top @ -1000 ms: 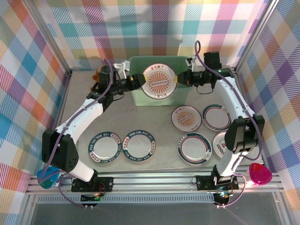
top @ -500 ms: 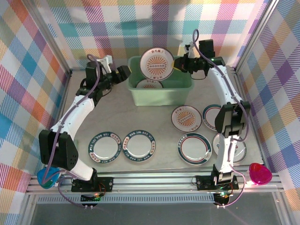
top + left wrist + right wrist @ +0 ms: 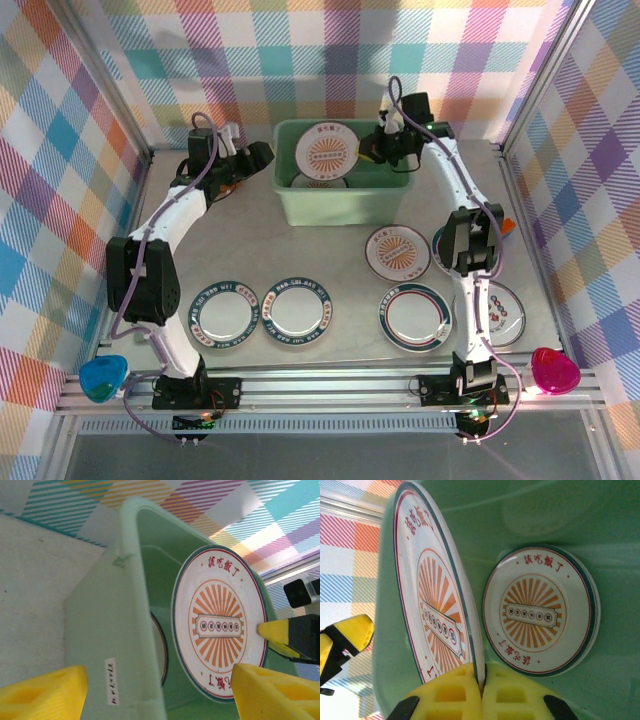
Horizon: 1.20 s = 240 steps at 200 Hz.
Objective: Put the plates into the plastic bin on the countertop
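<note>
The right pincer (image 3: 368,152) is pressed tight on the rim of a sunburst plate (image 3: 328,155), and in the right wrist view its two yellow pads (image 3: 455,692) meet on either side of the plate's thin edge. That plate (image 3: 432,605) is held on edge, tilted, inside the opening of the plastic bin (image 3: 345,208), its printed orange rays and red characters facing the left arm. Whether its lower edge touches the bin floor cannot be told. A second sunburst plate (image 3: 540,612) lies flat on the bottom of the bin, face up, just beside the held one. The left pincer (image 3: 262,155) sits just beside the bin's left end with its fingers spread wide and nothing between them but the bin's corner. In the left wrist view its yellow fingers (image 3: 42,690) stand well apart, the pale green wall (image 3: 100,630) rising between them, and the held plate (image 3: 220,625) shows beyond with the right pincer's tip (image 3: 275,632) nipping its rim. Other plates (image 3: 303,308) lie flat on the countertop (image 3: 250,250), in front of the bin.
</note>
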Motion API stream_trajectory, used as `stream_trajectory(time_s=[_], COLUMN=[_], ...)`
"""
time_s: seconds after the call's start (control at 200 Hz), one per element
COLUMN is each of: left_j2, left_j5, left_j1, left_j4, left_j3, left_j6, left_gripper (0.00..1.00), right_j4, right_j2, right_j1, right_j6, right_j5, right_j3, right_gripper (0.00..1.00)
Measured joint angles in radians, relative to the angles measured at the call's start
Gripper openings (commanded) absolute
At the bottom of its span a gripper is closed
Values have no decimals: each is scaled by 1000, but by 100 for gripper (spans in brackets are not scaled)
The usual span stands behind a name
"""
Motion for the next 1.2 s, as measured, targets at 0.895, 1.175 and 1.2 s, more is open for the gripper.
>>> stream_trajectory(time_s=[0.895,1.175,1.2], left_j2=[98,98,98], left_j5=[57,57,57], left_j1=[4,4,4], left_j4=[-53,-63,-66], left_j3=[52,52,52], left_j6=[84,101,101], left_gripper=[75,75,75], right_j4=[-20,-41,-43], right_j2=[217,229,230], right_j1=[32,41,42], right_j6=[3,3,3], right_j5=[19,50,53], right_j3=[100,113,115], right_gripper=[0,3,3])
